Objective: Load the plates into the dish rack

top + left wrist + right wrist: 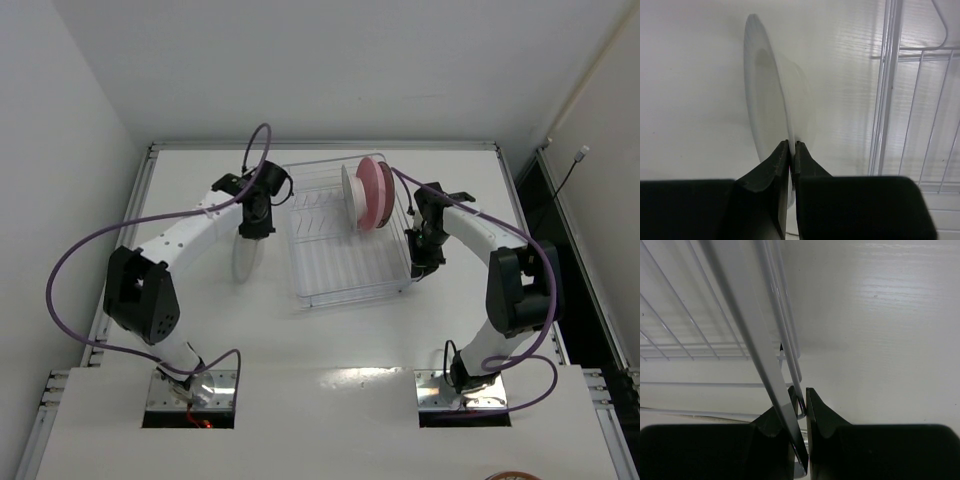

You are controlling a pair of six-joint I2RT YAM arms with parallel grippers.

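While left fingers [772,175] pinch a translucent plate [765,100], right fingers [822,415] clamp the dish rack [340,265] holding upright plates [372,195].

From above, the translucent plate [245,262] below the left pincer [252,236] nearly melts into the white worktop [330,340]; its outline is hard to trace. In the left wrist view its lower rim is lost behind the pincer's fingers [765,185]. In the dish rack [345,272] the white plate hides part of the pink plate beside it. A reddish-rimmed round thing [510,474] is cut off by the bottom edge.
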